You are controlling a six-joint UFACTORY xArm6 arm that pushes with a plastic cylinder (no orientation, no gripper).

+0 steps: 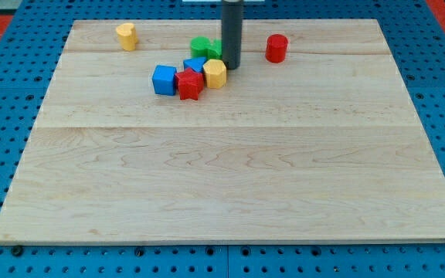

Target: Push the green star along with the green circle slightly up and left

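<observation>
Green blocks sit near the view's top centre, partly hidden by my rod; I cannot tell the star from the circle. My tip rests on the board just right of the green blocks and right of a yellow block. Below the green blocks lies a cluster: a blue block, a blue cube and a red star-like block.
A yellow block stands at the top left of the wooden board. A red cylinder stands to the right of my rod. Blue pegboard surrounds the board.
</observation>
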